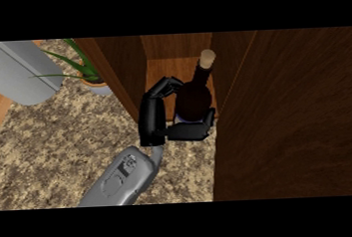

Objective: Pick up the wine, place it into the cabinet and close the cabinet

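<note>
holding the wine bottle (195,92) by its fat middle, the hand (164,122) curls round it in front of the cabinet's opening. glass looks heavy, slippery, breakable.

The wine bottle (195,92) was dark, almost black, with a pale cork-coloured top at its far end and a light label near its base. It was held tilted in the hand at the front of the open wooden cabinet (282,116), between the cabinet's dark left wall and its right door.
</note>
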Motion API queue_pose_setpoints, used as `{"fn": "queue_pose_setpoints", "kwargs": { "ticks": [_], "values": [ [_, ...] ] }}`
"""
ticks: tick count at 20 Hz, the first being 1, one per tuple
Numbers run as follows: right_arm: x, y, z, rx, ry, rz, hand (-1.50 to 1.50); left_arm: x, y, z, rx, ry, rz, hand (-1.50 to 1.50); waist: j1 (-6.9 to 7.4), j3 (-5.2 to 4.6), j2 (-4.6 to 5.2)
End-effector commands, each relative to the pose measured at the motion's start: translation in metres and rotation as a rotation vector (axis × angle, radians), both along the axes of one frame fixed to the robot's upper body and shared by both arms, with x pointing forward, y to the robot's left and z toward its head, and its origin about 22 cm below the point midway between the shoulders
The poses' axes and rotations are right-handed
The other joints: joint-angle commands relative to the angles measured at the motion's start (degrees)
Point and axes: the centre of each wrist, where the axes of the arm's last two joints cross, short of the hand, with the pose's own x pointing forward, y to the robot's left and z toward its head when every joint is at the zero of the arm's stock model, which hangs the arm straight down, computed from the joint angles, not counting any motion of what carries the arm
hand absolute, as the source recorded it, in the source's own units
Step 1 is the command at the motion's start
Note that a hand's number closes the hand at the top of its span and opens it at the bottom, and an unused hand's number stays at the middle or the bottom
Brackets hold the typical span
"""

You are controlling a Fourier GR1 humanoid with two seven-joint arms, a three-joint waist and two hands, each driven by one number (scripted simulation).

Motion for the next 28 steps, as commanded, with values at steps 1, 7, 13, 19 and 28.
{"fn": "queue_pose_setpoints", "kwargs": {
  "ticks": [1,7,13,19,28],
  "values": [
    [-0.035,-0.007,0.006,0.035,-0.041,0.051,-1.5,0.012,-0.008,0.011,0.024,-0.009,0.019,1.5,-0.09,0.04,-0.09],
    [-0.023,0.002,0.013,0.051,-0.04,0.046,-1.5,0.03,0.015,-0.007,-0.012,-0.01,0.057,1.5,0.35,-0.01,-0.01],
    [-0.039,-0.003,0.01,0.035,-0.031,0.058,-1.5,0.043,0.023,-0.016,-0.012,-0.017,0.108,1.5,-0.09,0.01,-0.01],
    [-0.027,0.002,0.004,0.045,-0.023,0.046,-1.5,0.059,0.036,-0.015,-0.028,0.026,0.052,1.5,0.28,0.0,0.01],
    [-0.03,-0.005,0.005,0.06,-0.033,0.054,-1.5,0.089,0.033,-0.014,0.028,0.077,0.096,1.5,-0.63,0.02,0.15]
  ]
}}
